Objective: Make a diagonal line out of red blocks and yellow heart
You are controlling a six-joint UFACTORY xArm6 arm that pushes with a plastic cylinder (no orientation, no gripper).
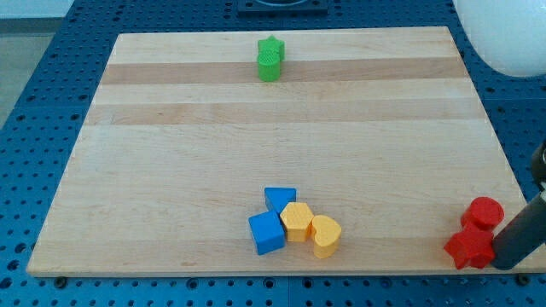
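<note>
Near the view's bottom, two blue blocks [271, 218] sit left of the yellow heart [326, 235]; my tip is in view, holding nothing.

Rod [522, 237] cut by view's right edge (my tip in view).

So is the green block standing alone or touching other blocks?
Alone: the green star block sits near the view's top, far from the other blocks.

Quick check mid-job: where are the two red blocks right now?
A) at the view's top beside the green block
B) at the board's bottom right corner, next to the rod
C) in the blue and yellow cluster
B: the round red cylinder block and the red star-shaped block sit at the wooden board's bottom right corner, beside the dark rod; my tip is right next to the red star.
</note>
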